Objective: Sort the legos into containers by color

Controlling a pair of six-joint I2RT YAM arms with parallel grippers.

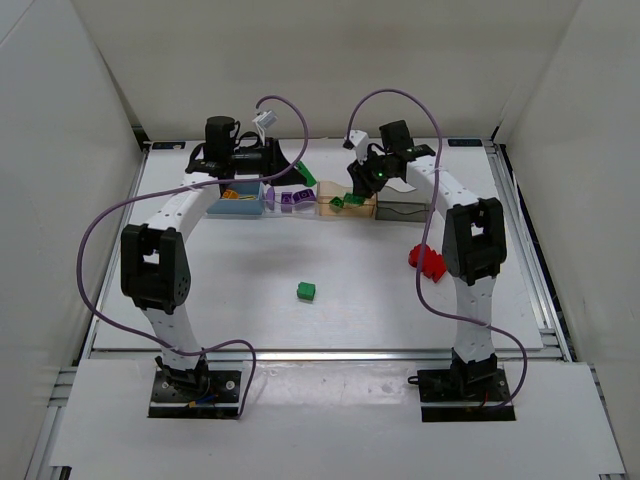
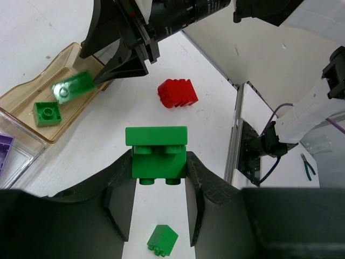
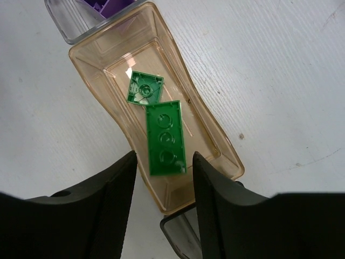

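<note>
My left gripper (image 2: 159, 164) is shut on a green lego (image 2: 156, 136), held above the table left of the orange container (image 1: 328, 210). My right gripper (image 3: 164, 161) is open above that container (image 3: 215, 135). A flat green lego (image 3: 166, 137) shows blurred just below the open jaws, over the container. A small square green piece (image 3: 145, 87) lies inside. Another green lego (image 1: 306, 291) lies on the table in the middle. A red lego (image 1: 428, 260) lies by the right arm. Purple legos (image 1: 290, 199) are in the clear container, and a yellow one (image 1: 240, 195) is in the blue container (image 1: 222, 208).
The four containers stand in a row at the back; the smoky grey one (image 1: 405, 212) is rightmost. Both grippers are close together over the row. White walls enclose the table on three sides. Purple cables loop from both arms.
</note>
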